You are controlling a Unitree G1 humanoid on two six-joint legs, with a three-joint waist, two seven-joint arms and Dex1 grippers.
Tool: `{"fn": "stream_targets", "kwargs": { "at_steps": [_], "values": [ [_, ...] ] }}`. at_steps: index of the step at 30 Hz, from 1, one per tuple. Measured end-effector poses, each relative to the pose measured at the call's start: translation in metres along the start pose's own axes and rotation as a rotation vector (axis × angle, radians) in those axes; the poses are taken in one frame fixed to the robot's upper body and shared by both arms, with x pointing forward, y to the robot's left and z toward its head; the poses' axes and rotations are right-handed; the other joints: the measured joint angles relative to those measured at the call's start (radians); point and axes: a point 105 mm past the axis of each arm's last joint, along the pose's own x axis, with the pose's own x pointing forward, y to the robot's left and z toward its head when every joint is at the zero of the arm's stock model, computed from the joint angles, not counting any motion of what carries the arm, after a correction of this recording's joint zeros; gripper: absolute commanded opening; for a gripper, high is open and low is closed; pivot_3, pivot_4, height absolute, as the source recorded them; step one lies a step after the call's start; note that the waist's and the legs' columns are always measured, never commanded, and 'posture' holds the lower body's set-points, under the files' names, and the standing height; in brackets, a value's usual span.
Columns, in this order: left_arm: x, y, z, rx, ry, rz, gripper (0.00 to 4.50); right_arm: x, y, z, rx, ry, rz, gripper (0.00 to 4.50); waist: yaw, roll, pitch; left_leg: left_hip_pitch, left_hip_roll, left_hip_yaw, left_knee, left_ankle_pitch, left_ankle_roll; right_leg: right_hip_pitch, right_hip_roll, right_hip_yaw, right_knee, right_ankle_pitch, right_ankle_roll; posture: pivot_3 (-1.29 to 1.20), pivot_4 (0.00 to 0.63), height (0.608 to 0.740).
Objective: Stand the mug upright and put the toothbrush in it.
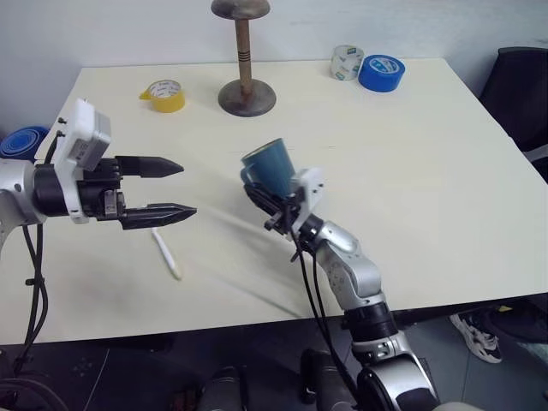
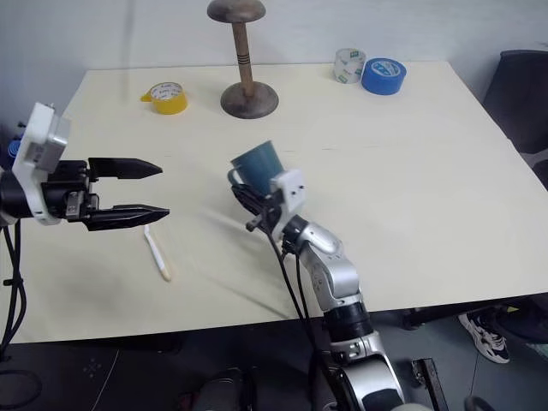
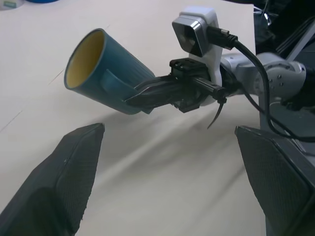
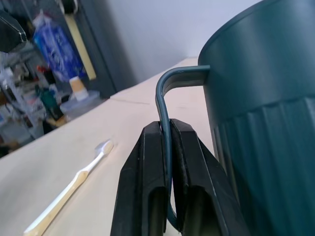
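The dark teal mug (image 1: 271, 168) hangs tilted above the middle of the table, its yellow inside (image 3: 83, 58) facing up and away toward my left arm. My right gripper (image 1: 255, 190) is shut on the mug's loop handle (image 4: 167, 88), the thin loop pinched between both black fingers (image 4: 142, 187). The pale toothbrush (image 1: 167, 253) lies flat on the table, to the left of the mug and just below my left gripper (image 1: 188, 189). That gripper is open and holds nothing; it hovers above the table and points toward the mug.
A wooden stand (image 1: 246, 86) rises at the back centre, with a yellow tape roll (image 1: 165, 94) to its left. A clear tape roll (image 1: 347, 62) and a bright blue one (image 1: 381, 72) sit at the back right. A black chair (image 1: 518, 86) stands past the table's right edge.
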Motion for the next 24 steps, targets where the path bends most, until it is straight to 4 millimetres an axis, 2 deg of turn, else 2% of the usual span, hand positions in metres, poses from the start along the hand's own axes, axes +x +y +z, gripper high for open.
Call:
{"fn": "stream_targets", "kwargs": {
  "at_steps": [9, 16, 23, 24],
  "values": [
    [0.007, 0.005, 0.002, -0.012, 0.006, -0.035, 4.50, -0.019, -0.006, -0.013, 0.107, -0.068, -0.072, 0.01, -0.004, 0.000, 0.000, 0.000, 0.000, 0.000, -0.001, 0.000, 0.000, -0.001, 0.001, 0.000, 0.000, 0.000, 0.000, 0.00, 0.150, 0.740],
    [0.010, 0.012, 0.007, 0.010, 0.031, -0.058, 4.50, -0.027, -0.004, -0.018, 0.093, -0.064, -0.072, 0.01, 0.000, 0.000, 0.000, 0.000, 0.000, 0.000, 0.000, 0.000, 0.000, -0.001, 0.001, 0.001, 0.000, 0.000, 0.000, 0.00, 0.150, 0.740],
    [0.020, 0.011, 0.001, 0.000, 0.037, -0.104, 4.50, -0.051, -0.003, -0.019, 0.064, -0.008, -0.091, 0.01, 0.005, 0.000, 0.000, 0.000, 0.000, 0.000, 0.001, 0.000, 0.000, 0.000, 0.000, 0.001, 0.001, 0.000, 0.000, 0.00, 0.150, 0.740],
    [0.021, 0.011, 0.001, 0.001, 0.034, -0.107, 4.50, -0.054, -0.002, -0.019, 0.067, 0.000, -0.091, 0.27, 0.005, 0.000, 0.000, 0.000, 0.000, 0.000, 0.001, 0.000, 0.000, 0.000, 0.000, 0.001, 0.001, 0.000, 0.000, 0.00, 0.150, 0.740]
  ]
}}
